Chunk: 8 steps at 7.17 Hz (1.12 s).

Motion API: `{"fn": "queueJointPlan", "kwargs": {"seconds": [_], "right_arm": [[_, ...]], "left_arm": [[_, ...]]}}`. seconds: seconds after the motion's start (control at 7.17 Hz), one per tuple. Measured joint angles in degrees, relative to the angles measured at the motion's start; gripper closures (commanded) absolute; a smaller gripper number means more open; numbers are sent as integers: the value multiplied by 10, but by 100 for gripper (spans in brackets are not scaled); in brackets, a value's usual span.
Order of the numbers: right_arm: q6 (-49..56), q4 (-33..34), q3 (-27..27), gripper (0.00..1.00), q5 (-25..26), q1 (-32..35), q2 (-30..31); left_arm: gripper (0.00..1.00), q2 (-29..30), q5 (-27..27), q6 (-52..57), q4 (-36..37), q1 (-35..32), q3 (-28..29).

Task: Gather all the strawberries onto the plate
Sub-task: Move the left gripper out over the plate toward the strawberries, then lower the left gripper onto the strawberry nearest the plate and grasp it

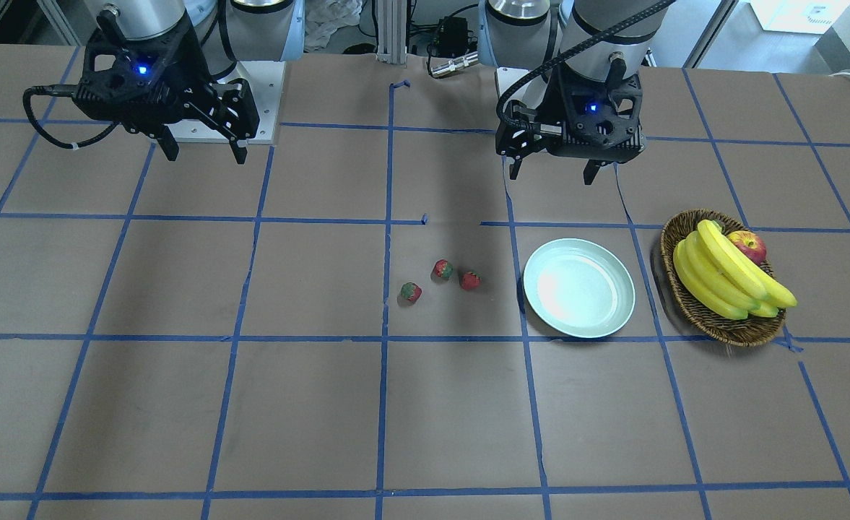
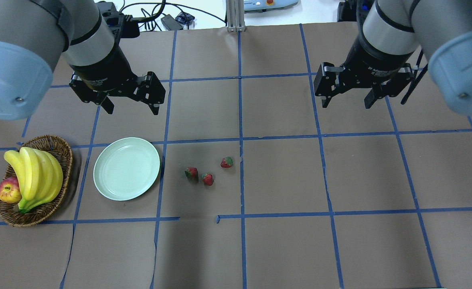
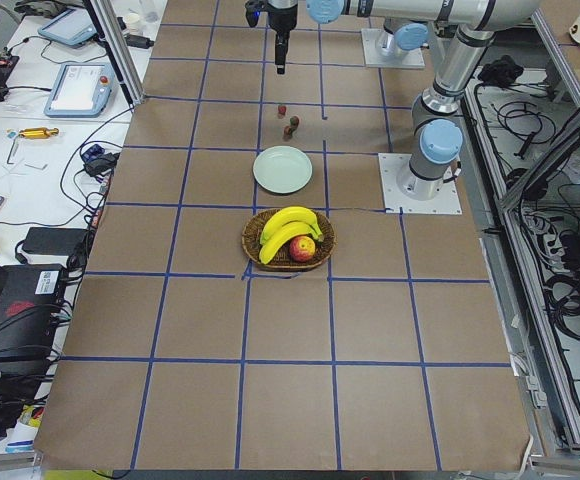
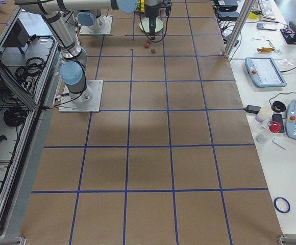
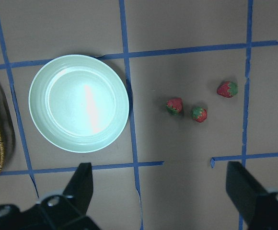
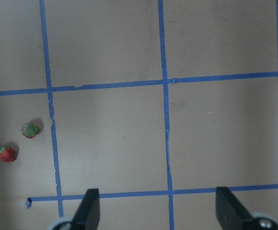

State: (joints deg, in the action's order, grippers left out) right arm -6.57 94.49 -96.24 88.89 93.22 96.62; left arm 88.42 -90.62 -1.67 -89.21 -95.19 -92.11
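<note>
Three small red strawberries lie close together on the brown table, just right of the pale mint plate, which is empty. In the front view the strawberries lie left of the plate. My left gripper is open and empty, hovering behind the plate. Its wrist view shows the plate and the strawberries below the open fingers. My right gripper is open and empty, far right of the berries. Its wrist view catches the berries at the left edge.
A brown wicker basket with a bunch of bananas and a red-yellow apple stands left of the plate. Blue tape lines grid the brown table.
</note>
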Motion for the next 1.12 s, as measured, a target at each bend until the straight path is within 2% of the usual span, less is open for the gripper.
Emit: {"fn": "queueJointPlan", "kwargs": {"seconds": [0.56,0.7,0.98,1.12], "right_arm": [[5,7,-1,0,3,1,2],[7,7,-1,0,7,1,2],[8,7,-2,0,15,1,2],[9,6,-2,0,16,2,1]], "left_arm": [[0,17,1,-1,11,0,-18],[0,26,2,-6,43,0,-44],[1,57,3,-54,182,-8,-123],[5,78,4,-71,244,-15,-160]]}}
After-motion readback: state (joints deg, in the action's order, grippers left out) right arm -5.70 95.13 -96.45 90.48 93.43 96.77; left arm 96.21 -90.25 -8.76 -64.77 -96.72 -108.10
